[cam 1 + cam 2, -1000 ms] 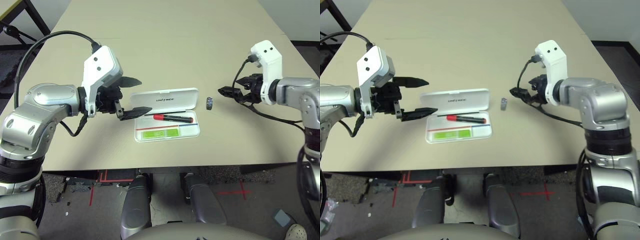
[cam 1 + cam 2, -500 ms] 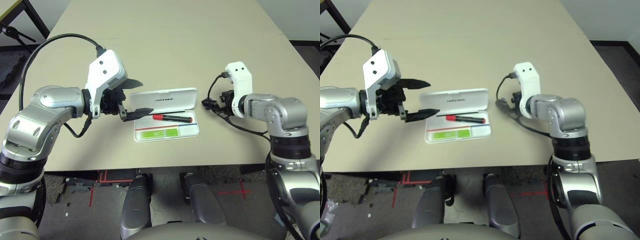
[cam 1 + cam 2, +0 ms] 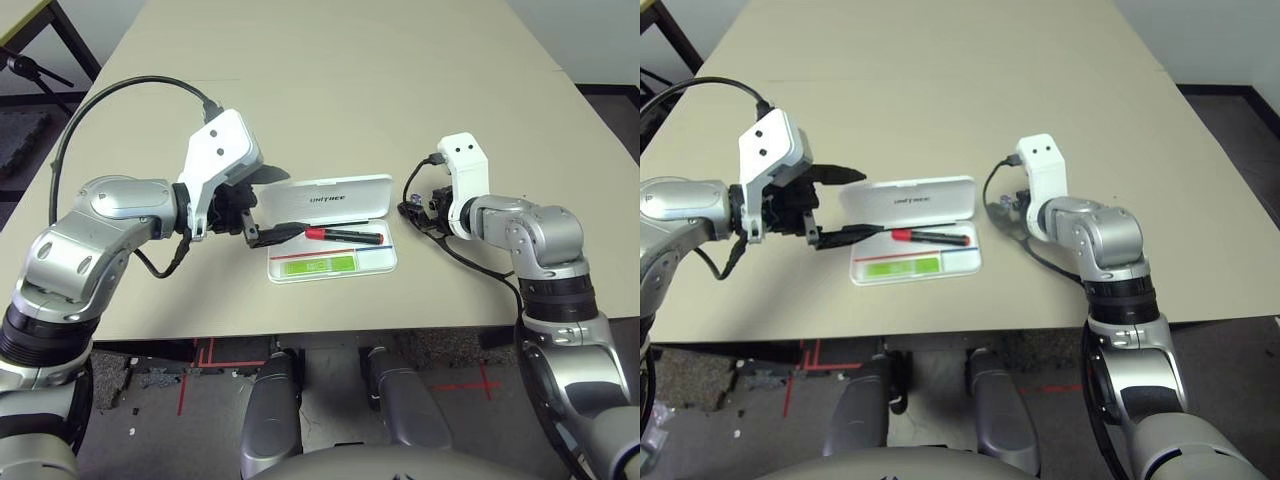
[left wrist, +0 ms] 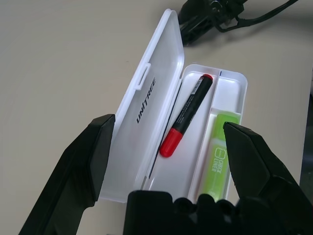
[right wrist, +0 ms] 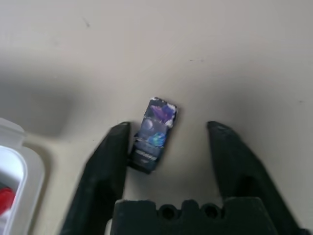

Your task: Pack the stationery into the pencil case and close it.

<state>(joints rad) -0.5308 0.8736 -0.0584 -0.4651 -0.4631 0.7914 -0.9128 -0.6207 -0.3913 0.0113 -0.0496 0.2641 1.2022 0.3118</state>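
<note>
The white pencil case [image 3: 325,198] lies open mid-table, its lid tilted up behind the tray. In the tray lie the red-and-black marker [image 3: 345,235] and the lime-green highlighter [image 3: 320,266]. My left gripper [image 3: 273,203] is open at the case's left end, one finger on each side of it [image 4: 167,126]. The small dark eraser [image 5: 154,131] lies on the table right of the case. My right gripper [image 5: 167,127] is open around the eraser. One finger [image 5: 115,152] touches it and the other stands apart.
The beige table [image 3: 350,80] runs far back behind the case. Its front edge [image 3: 330,330] lies a little below the tray. A black cable [image 3: 120,90] loops from my left wrist and another [image 3: 470,265] hangs from my right wrist.
My right arm has swung left and come down over the eraser, with its fingers now closer together. My left gripper has stayed at the case's left end.
</note>
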